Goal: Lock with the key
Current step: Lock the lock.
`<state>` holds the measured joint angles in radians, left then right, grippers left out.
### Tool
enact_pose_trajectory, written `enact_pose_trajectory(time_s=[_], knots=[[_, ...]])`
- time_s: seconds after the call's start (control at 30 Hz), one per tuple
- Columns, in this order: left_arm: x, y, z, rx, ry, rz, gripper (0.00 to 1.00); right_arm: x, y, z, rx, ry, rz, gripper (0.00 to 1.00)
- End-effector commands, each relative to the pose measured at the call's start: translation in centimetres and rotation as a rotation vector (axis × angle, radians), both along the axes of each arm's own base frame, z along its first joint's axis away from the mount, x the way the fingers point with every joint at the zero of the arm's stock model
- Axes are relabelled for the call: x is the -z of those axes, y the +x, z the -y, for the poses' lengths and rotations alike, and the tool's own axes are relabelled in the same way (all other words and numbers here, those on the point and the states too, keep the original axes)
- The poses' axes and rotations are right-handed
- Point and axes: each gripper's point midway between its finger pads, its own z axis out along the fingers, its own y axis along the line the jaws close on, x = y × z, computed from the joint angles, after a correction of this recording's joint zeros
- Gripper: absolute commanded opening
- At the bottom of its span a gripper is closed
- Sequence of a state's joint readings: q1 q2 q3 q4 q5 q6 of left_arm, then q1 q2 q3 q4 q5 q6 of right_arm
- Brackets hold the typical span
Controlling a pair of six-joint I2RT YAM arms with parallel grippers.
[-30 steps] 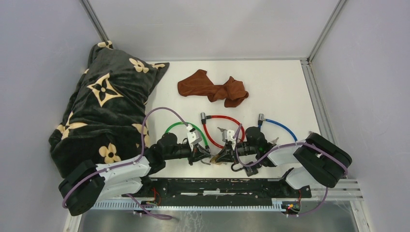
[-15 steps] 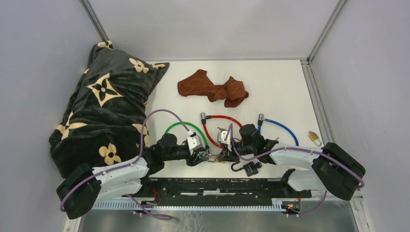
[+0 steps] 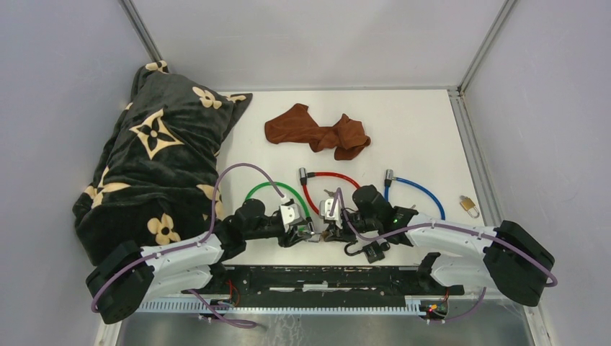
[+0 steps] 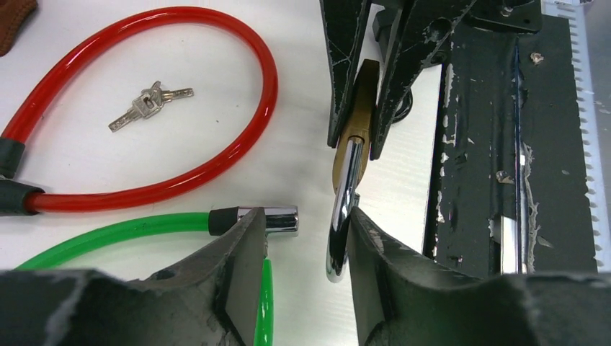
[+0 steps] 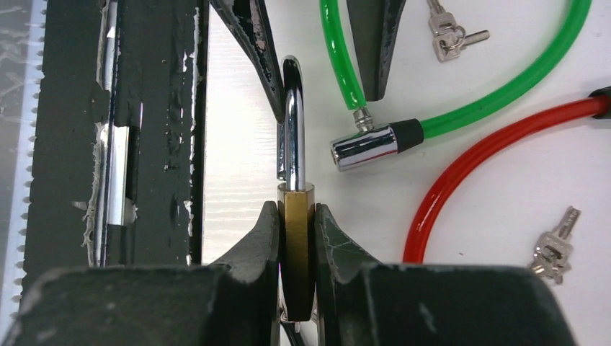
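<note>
The left tool (image 4: 302, 231) had just been spread off the shackle, so the brass padlock (image 5: 295, 198) was left pinched by the right tool (image 5: 296, 216) alone, at the desk's (image 4: 299, 130) near edge. The handover was judged done, with the keys (image 4: 148, 104) left untouched nearby.

A black blanket (image 3: 155, 166) with cream flowers lies heaped along the worktop's (image 3: 403, 122) left edge. A crumpled brown cloth (image 3: 317, 133) sits near the far edge. A green cable (image 3: 274, 184), a red cable (image 3: 331, 174) and a blue cable (image 3: 421, 189) lie side by side nearer the near edge.
</note>
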<state>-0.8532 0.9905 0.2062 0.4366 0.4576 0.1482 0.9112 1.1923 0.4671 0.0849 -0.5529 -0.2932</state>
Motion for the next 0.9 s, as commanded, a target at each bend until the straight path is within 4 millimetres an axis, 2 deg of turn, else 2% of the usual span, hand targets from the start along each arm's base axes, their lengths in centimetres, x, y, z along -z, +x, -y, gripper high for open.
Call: enact_pose_trajectory(time_s=[0.0,0.1,0.13,0.23,0.33,0.4,0.53,0.63,0.7,0.87], knots=[[-0.9,0.4,0.4,0.008,-0.026,0.04,0.46,-5.9,1.3,-2.4,-0.028,0.15,0.123,0.0],[-1.1,0.3,0.4,0.019,-0.027,0.051,0.22,-6.5,1.3,-2.5,-0.034,0.159,0.135,0.0],[-1.2,0.1,0.5,0.033,-0.03,0.055,0.18,-6.7,1.2,-2.6,-0.037,0.16,0.138,0.0],[-1.8,0.0,0.9,0.048,-0.05,0.052,0.18,-7.4,1.1,-2.6,-0.051,0.163,0.154,0.0],[-2.3,-0.3,1.1,0.06,-0.066,0.038,0.37,-7.8,1.2,-2.6,-0.053,0.16,0.164,0.0],[-2.4,-0.3,1.2,0.059,-0.073,0.038,0.4,-7.8,1.1,-2.5,-0.054,0.154,0.163,0.0],[-3.2,-0.1,1.5,0.056,-0.097,0.041,0.03,-8.1,0.6,-2.8,-0.076,0.161,0.163,0.0],[-4.8,0.3,1.8,0.037,-0.15,0.054,0.02,-8.4,0.6,-2.8,-0.082,0.167,0.169,0.0],[-6.7,0.9,2.0,-0.003,-0.209,0.062,0.02,-8.9,0.5,-2.8,-0.087,0.178,0.176,0.02],[-12.5,1.8,2.2,-0.036,-0.348,0.104,0.02,-11.3,1.3,-1.6,-0.024,0.253,0.236,0.72]])
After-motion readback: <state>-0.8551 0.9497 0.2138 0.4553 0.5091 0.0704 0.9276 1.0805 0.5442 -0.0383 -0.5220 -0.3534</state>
